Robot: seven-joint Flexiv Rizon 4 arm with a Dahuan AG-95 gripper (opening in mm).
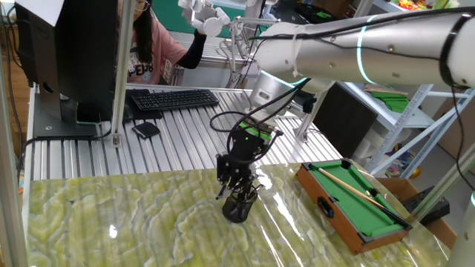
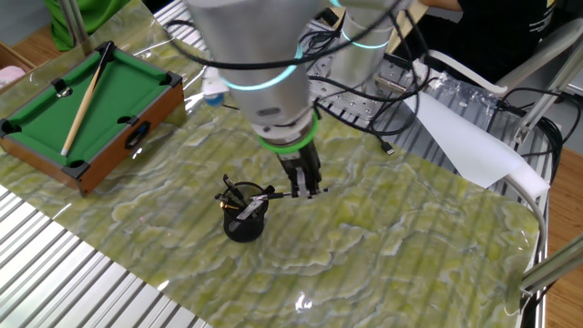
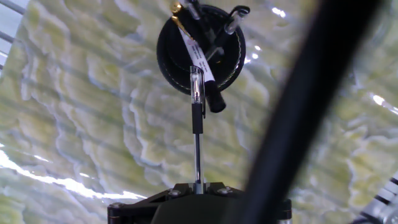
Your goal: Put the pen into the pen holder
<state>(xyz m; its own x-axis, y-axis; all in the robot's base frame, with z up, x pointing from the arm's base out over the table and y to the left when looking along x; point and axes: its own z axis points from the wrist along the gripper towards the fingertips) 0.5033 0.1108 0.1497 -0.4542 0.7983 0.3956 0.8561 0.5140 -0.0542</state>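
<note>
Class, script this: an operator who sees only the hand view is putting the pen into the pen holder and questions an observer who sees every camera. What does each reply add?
Operator: My gripper is shut on the pen, which is aimed at the pen holder. Is the holder upright?
Observer: Yes, in the other fixed view it stands upright on the green marbled mat.
Operator: Is anything nearby that I can't see?
Observer: A toy pool table sits on the same mat, well apart from the holder.
Operator: Anything loose on it?
Observer: A wooden cue lies across its felt.
</note>
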